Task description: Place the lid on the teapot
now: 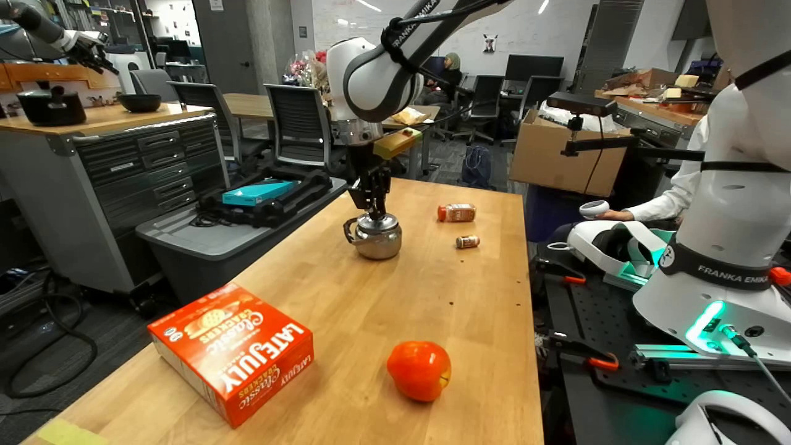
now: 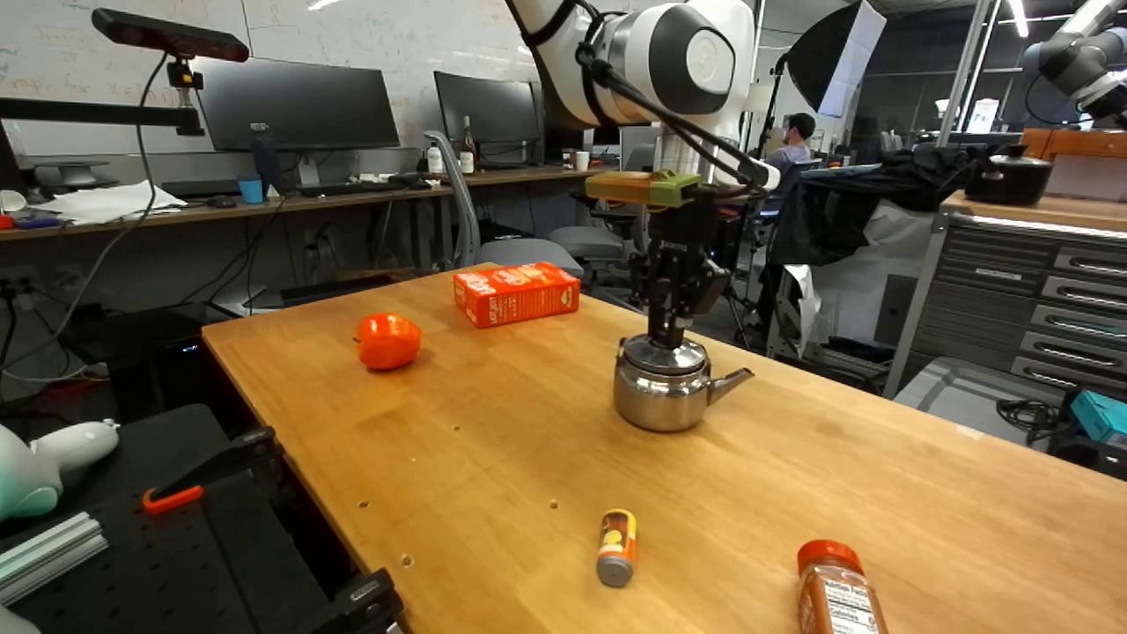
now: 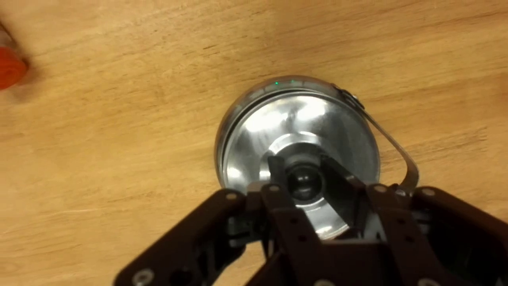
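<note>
Lid (image 3: 297, 126) — shiny, silvery, round — covers the squat metal teapot (image 2: 660, 405); the pincer (image 3: 301, 163) grips the lid's black knob (image 3: 304, 183).

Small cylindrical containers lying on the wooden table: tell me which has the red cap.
The larger clear bottle, reddish-brown inside, wears the red cap; the smaller yellow-and-orange cylinder is grey-ended instead.

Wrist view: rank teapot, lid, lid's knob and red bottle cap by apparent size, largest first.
1. Teapot, counting its handle
2. Lid
3. Lid's knob and red bottle cap: both much smaller, left unranked because the frame edge cuts off the cap.
</note>
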### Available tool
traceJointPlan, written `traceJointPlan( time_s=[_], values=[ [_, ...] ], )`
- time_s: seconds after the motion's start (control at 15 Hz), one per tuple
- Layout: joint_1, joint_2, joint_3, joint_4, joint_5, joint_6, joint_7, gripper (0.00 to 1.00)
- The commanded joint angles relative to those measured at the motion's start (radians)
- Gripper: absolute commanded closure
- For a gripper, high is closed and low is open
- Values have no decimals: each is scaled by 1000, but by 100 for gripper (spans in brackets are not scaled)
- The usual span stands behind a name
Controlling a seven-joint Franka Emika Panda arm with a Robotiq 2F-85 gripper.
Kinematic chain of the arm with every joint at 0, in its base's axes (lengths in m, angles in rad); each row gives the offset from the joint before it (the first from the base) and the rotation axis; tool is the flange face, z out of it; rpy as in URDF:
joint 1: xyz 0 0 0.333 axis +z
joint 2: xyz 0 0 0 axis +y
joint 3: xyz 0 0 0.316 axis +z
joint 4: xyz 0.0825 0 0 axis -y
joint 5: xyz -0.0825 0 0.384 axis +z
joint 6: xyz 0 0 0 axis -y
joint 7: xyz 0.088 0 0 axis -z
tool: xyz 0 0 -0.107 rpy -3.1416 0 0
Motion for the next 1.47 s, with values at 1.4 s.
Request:
traceJointPlan(
  time_s=[1.4],
  values=[
    [59,-189,-8,-202,-91,24,1,0]
  ],
)
